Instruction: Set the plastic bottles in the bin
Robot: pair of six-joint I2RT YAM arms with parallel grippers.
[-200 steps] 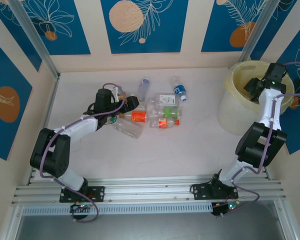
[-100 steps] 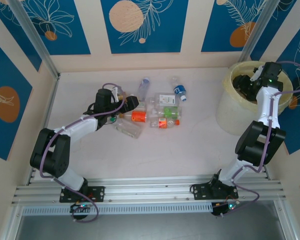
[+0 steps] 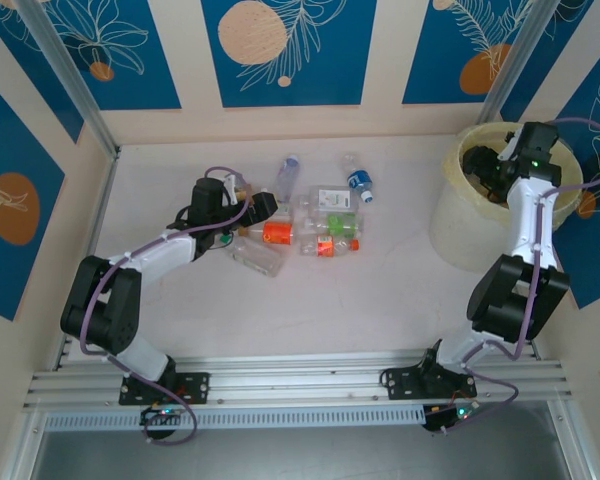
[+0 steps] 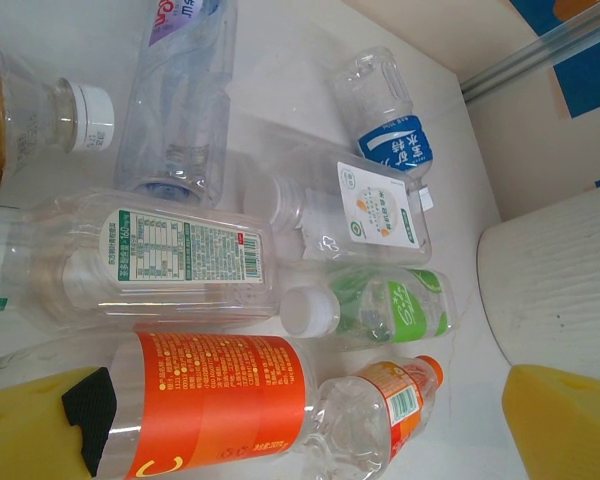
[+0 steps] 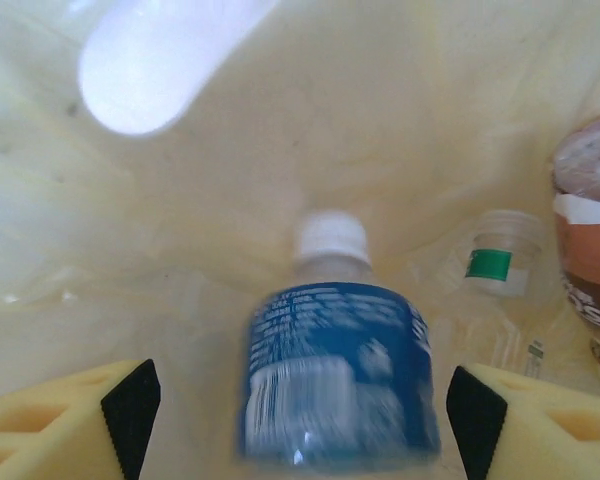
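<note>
Several plastic bottles (image 3: 320, 222) lie in a cluster on the table's middle. My left gripper (image 3: 264, 208) is open at the cluster's left end. In the left wrist view its yellow pads (image 4: 40, 425) flank a clear bottle with a wide orange label (image 4: 220, 405) without gripping it. My right gripper (image 3: 494, 170) hangs over the pale yellow bin (image 3: 458, 232) at the back right. Its jaws (image 5: 302, 415) are open, and a blurred blue-labelled bottle (image 5: 335, 370) with a white cap sits loose between them, with a gap on each side.
Inside the bin (image 5: 180, 250) lie a copper-red bottle (image 5: 585, 270) and a clear one with a green band (image 5: 498, 265). Beside the orange-label bottle are a small orange-capped bottle (image 4: 395, 400), a green-labelled one (image 4: 390, 310) and a large clear one (image 4: 150, 260).
My right gripper has shifted left, toward the bin's left rim, and opened, letting go of the blue-labelled bottle. The left arm and the cluster of bottles have not moved.
</note>
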